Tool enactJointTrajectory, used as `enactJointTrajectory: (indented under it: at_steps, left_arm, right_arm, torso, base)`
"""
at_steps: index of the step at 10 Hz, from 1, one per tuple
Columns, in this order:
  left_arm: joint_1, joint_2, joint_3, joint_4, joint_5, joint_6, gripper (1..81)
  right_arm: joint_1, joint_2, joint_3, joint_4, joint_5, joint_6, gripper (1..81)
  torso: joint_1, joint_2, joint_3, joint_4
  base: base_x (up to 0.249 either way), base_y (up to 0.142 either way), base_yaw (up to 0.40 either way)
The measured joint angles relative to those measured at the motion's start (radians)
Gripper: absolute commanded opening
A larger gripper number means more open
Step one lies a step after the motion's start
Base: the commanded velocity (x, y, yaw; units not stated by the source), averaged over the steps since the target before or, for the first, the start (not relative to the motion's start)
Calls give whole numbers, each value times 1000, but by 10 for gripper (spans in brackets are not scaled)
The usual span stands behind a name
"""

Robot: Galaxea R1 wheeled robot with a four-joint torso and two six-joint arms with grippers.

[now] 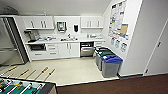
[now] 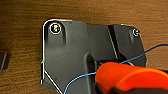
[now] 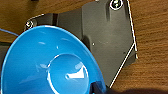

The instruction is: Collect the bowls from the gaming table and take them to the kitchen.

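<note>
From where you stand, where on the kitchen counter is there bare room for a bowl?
The countertop looks barest between the sink and the items at its right end. The left stretch is crowded, with a dark appliance and clutter beside it.

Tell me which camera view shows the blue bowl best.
The right wrist view: the blue bowl is large there, its inside and round base facing the camera. The head view takes in the kitchen and the left wrist view an orange object instead.

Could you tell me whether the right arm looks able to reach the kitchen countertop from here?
Probably not: the countertop lies across a wide stretch of pale floor, seemingly beyond arm's reach. Nothing blocks the way; the bins stand to one side.
</note>
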Motion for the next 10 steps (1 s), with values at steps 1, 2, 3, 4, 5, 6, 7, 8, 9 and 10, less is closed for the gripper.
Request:
enactJointTrajectory:
  at_steps: [1,2,3,4,5,6,7,8,9,10]
  left_arm:
    - [0,1,0,0,0,0,10]
    - [-2,0,0,0,0,0,10]
    - [-6,0,0,0,-1,0,10]
    - [-5,0,0,0,-1,0,10]
    - [-3,0,0,0,0,0,10]
    - [-3,0,0,0,0,0,10]
    - [-6,5,0,0,-1,0,10]
    - [-5,9,5,0,-1,0,10]
    - [-5,6,4,0,-1,0,10]
    - [-5,2,4,0,0,0,10]
  right_arm:
    - [1,0,0,0,-2,0,10]
    - [6,0,0,0,-2,0,10]
    - [6,0,0,0,-2,0,10]
    - [5,0,0,0,-3,0,10]
    - [6,0,0,0,-2,0,10]
    - [6,0,-2,0,-3,0,10]
    - [6,0,-2,0,-1,0,10]
    - [6,0,-2,0,0,0,10]
    - [6,0,-2,0,-1,0,10]
    - [6,0,-2,0,-1,0,10]
  torso:
    - [0,0,0,0]
    - [0,0,0,0]
    - [1,0,0,0]
    - [0,0,0,0]
    - [0,0,0,0]
    - [1,0,0,0]
    - [1,0,0,0]
    - [1,0,0,0]
    - [1,0,0,0]
    - [0,0,0,0]
  base:
    - [248,-101,0]
    - [248,-101,0]
    - [248,-101,0]
    - [249,-101,0]
    - [248,-80,0]
    - [240,0,0]
    - [239,0,0]
    - [231,0,0]
    - [230,0,0]
    - [229,0,0]
